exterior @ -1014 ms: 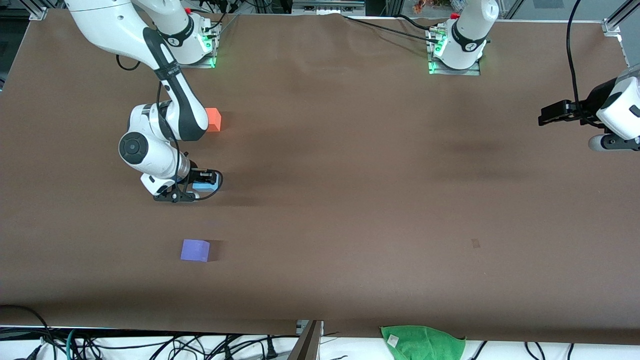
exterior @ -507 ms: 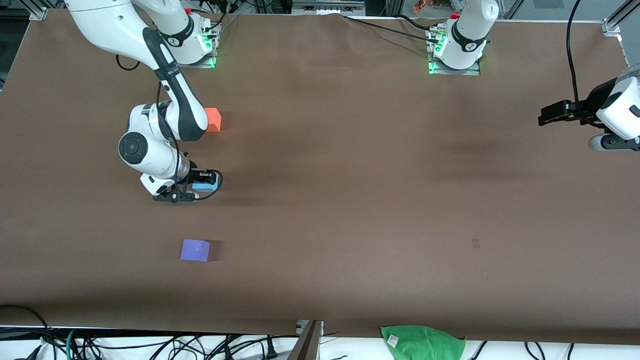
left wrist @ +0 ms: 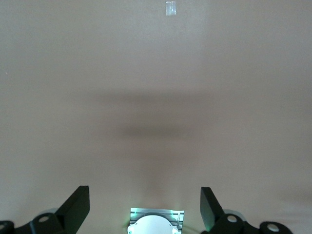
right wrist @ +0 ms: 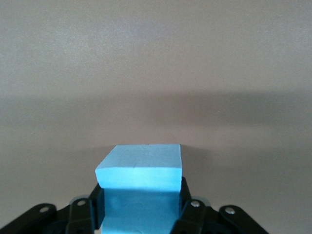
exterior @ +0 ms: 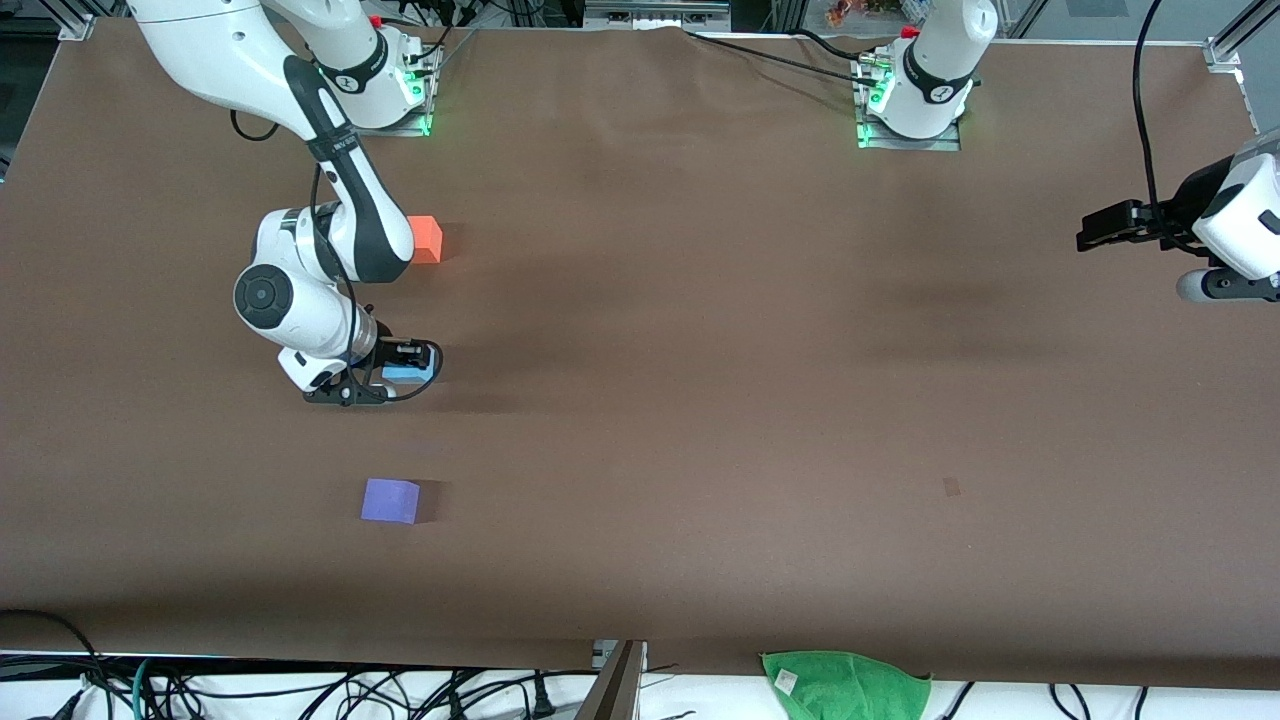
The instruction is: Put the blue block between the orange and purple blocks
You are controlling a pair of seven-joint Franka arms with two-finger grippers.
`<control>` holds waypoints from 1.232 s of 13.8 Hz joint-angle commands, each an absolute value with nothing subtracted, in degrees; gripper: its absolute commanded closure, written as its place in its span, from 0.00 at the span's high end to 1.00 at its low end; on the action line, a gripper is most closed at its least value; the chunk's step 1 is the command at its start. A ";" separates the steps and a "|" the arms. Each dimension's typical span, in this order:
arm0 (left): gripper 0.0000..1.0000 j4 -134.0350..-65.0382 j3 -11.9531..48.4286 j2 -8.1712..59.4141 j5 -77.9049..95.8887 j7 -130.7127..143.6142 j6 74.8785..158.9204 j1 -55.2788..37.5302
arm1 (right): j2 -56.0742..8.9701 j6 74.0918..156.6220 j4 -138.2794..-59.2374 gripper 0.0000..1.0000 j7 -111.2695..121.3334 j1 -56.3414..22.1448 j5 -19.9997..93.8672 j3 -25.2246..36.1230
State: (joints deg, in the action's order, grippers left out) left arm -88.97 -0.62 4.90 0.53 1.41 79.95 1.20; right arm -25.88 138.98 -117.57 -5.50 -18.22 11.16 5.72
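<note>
My right gripper [exterior: 408,368] is shut on the light sky-blue block [exterior: 405,373], low at the table, between the orange block [exterior: 428,238] and the purple block [exterior: 390,500]. The orange block is farther from the front camera and partly hidden by the right arm. The purple block is nearer to the camera. In the right wrist view the blue block [right wrist: 140,175] fills the space between the black fingers [right wrist: 187,207] of the right gripper [right wrist: 140,209]. My left gripper [exterior: 1085,238] waits open and empty at the left arm's end of the table. It also shows in the left wrist view [left wrist: 145,207].
A green cloth [exterior: 845,685] lies past the table's edge nearest the front camera. A small pale mark [exterior: 951,487] is on the brown table cover [exterior: 700,350]. The left wrist view shows that mark [left wrist: 170,8] and the left arm's lit base [left wrist: 156,222].
The right arm and the blue block in its gripper have shifted a few pixels toward the right arm's end of the table. The left arm has not moved.
</note>
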 commanded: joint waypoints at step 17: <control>1.00 -88.51 -0.79 5.01 1.41 0.79 80.16 1.14 | -7.24 105.58 -100.63 1.00 -5.98 -18.37 9.59 9.40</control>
State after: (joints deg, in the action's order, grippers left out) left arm -88.96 -0.62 4.91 0.54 1.41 79.95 1.20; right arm -12.90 109.47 -100.05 -4.67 -18.27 10.69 9.08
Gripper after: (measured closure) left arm 0.000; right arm 0.000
